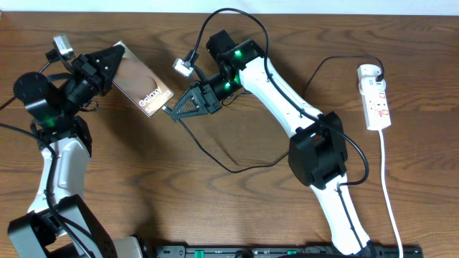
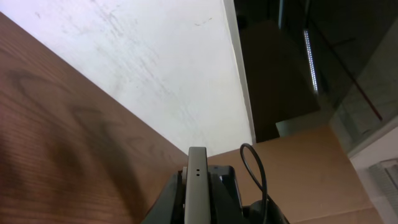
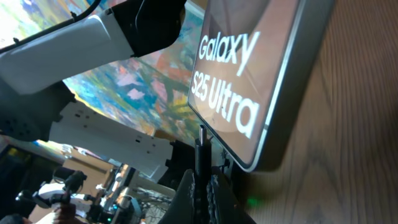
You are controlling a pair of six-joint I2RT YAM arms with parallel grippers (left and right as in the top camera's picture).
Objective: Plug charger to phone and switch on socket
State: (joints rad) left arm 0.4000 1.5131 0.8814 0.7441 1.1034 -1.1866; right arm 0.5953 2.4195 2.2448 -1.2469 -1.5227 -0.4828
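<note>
Phone (image 1: 143, 84) is held on a diagonal above the far-left part of the counter (image 1: 143, 186), brownish face up, with its "Galaxy" end pointing toward the counter's middle. The left gripper (image 1: 113, 61) is clamped on the phone's other end. In the left wrist view the phone's thin edge (image 2: 197, 180) stands upright between the two fingers. The phone is held well above the wood.

The left arm rises from the near-left corner and runs along the left edge, with its wrist turned inward toward the far side.

The right arm starts at the near edge and bends at a black elbow right of centre. Its white forearm stretches toward the far side, and the wrist folds back so that the right gripper (image 1: 172, 109) points at the phone's lettered end. Its jaws are pressed together on the charger's (image 1: 231, 170) small black plug tip (image 3: 200, 144), which is just short of the phone's (image 3: 249, 74) bottom edge. The tip is not seated in the port.

From the gripper the black cable loops loosely over the middle of the counter.

The socket (image 1: 376, 97) lies near the far-right corner, well apart from the phone. A white adapter (image 1: 369, 72) sits at its far end, and its white cord (image 1: 391, 208) trails toward the near edge.
</note>
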